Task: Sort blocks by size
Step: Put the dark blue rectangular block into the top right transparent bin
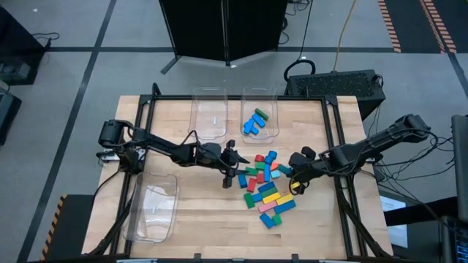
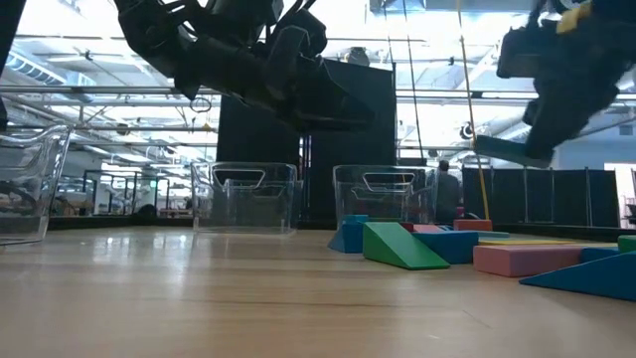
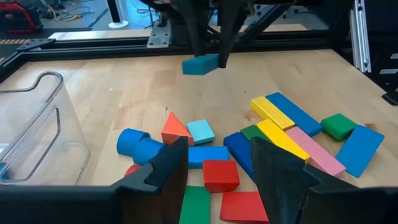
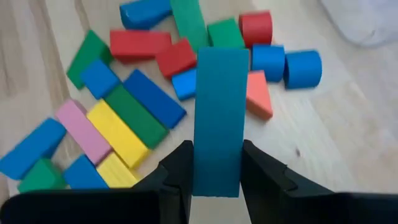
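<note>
Several blocks (image 1: 267, 191) in blue, green, red, yellow, pink and cyan lie in a loose pile on the wooden table, right of centre. My right gripper (image 1: 294, 175) is above the pile's right side, shut on a long teal block (image 4: 219, 112), which also shows as the teal block (image 3: 200, 64) in the left wrist view. At the pile's left side my left gripper (image 3: 217, 180) hovers open with nothing between its fingers, pointing almost level over the blocks. My right gripper pinches the long teal block by its two long sides (image 4: 217, 168), near one end, between its two fingers (image 4: 180, 168). The fingers slant down from the table's right side and lie along the block. The block (image 2: 512, 151) sticks out past the fingertips, lifted clear of the table and the pile.
Two clear bins stand at the far edge: one bare (image 1: 208, 113), one (image 1: 246, 98) holding blue and green blocks. A third clear bin (image 1: 153, 212) sits near the front left. A black frame (image 1: 333, 124) runs along the table's sides.
</note>
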